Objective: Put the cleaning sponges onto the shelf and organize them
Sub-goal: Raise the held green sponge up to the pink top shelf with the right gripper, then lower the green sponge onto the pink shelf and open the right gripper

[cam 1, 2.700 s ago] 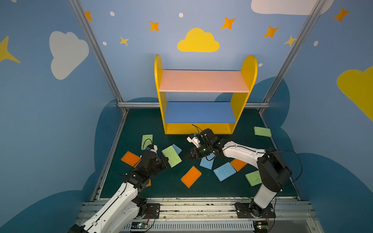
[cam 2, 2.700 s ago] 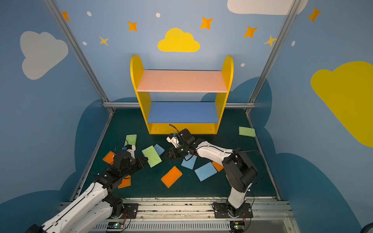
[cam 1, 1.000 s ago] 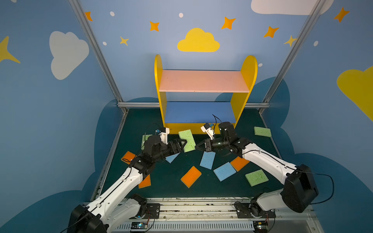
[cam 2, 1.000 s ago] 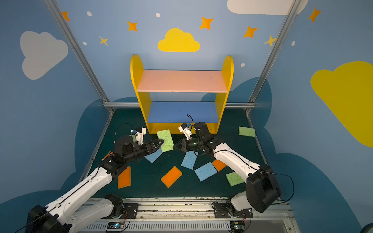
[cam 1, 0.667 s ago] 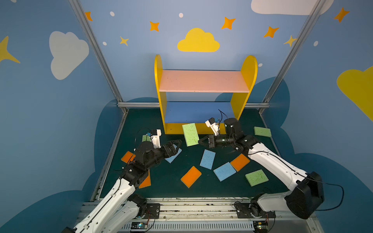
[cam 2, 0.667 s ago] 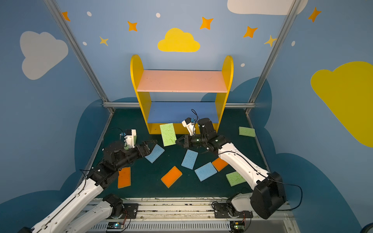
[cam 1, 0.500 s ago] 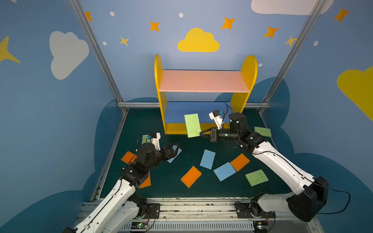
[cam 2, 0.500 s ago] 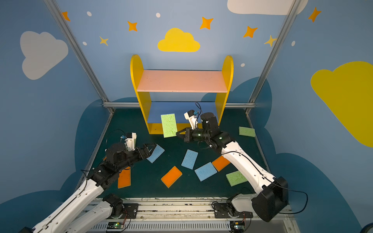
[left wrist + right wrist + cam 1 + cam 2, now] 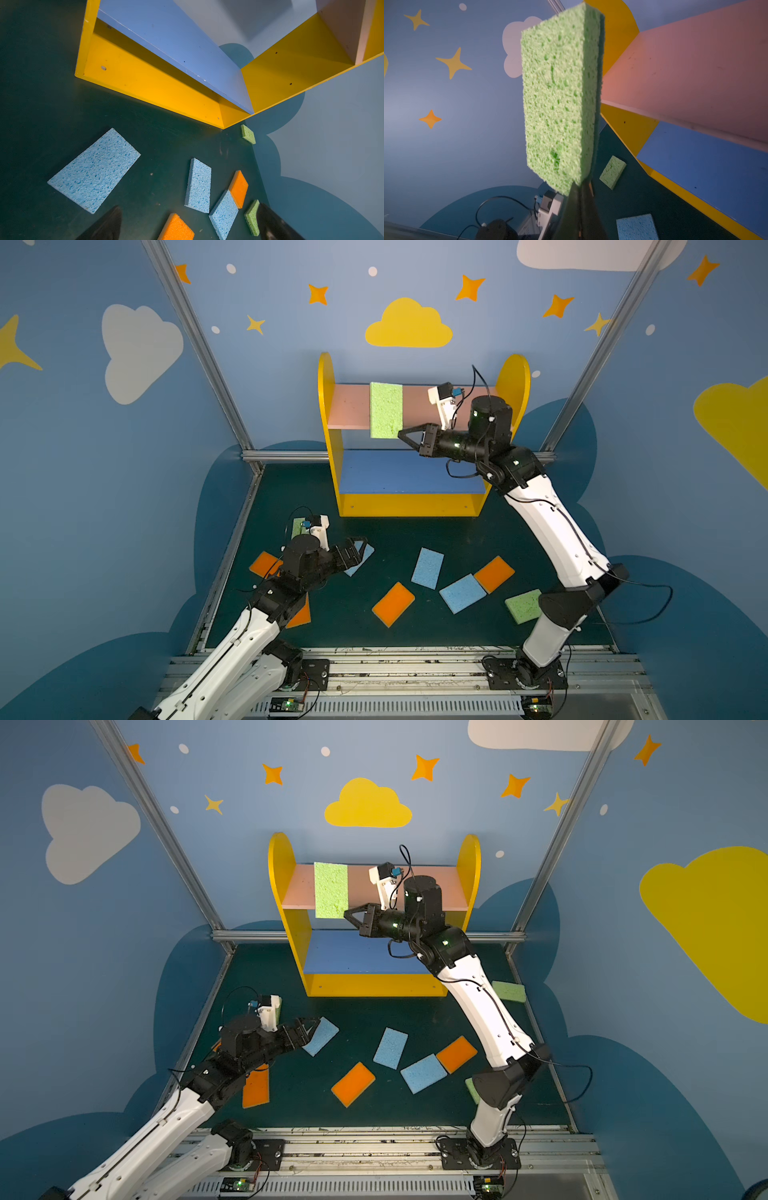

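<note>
Carrying: green sponge (image 9: 385,410), pinched by one corner in the right gripper (image 9: 402,434), whose jaws are pressed together on it.
Lie: the sponge reaches away from the fingertips, long axis roughly upright, in front of the left half of the pink board (image 9: 347,408); contact unclear.
Way in: nothing blocks.
Left gripper (image 9: 358,546): spread, empty, beside a blue sponge (image 9: 322,1036).

We find both top views evenly lit from overhead, bright and sharp, with only soft shadows. The right wrist view is dimmer; there the green sponge (image 9: 560,99) looks slightly soft, its narrow side shaded. In the left wrist view the left gripper (image 9: 189,206) shows as dark, blurred wedges.
</note>
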Tool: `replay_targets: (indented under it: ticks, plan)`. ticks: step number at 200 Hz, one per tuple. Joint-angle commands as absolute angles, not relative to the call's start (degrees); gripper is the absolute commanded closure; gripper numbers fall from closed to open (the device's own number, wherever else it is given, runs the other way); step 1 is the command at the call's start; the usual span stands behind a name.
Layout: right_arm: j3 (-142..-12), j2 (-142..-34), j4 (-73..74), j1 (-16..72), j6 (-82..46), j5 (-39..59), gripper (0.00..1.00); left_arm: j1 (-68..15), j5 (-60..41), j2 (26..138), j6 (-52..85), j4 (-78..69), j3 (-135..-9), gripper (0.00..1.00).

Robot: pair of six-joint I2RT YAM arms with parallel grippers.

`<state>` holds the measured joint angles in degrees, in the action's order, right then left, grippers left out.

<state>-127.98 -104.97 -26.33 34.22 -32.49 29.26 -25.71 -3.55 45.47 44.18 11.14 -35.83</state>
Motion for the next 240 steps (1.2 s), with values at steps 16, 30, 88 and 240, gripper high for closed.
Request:
replay_targets:
  ticks: [16,30,88,240]
  plan:
    - [-150.57,-118.92,-32.81,34.62,-33.19,32.56,1.00,-25.44,-2.39,45.93,42.30,10.45,-34.82,0.01]
    - [-159.09,-124.20,-34.27,34.80,-33.31,33.19,1.00,-25.47,-2.56,45.99,42.28,10.03,-34.33,0.01]
    - [-156.06,-128.56,-23.13,36.66,-35.59,30.92,1.00,-25.47,-2.81,47.15,41.57,9.49,-34.10,0.00]
    - [-156.89,-135.73,-10.29,37.53,-42.34,21.36,1.00,-25.47,-3.03,45.40,40.69,11.90,-34.25,0.00]
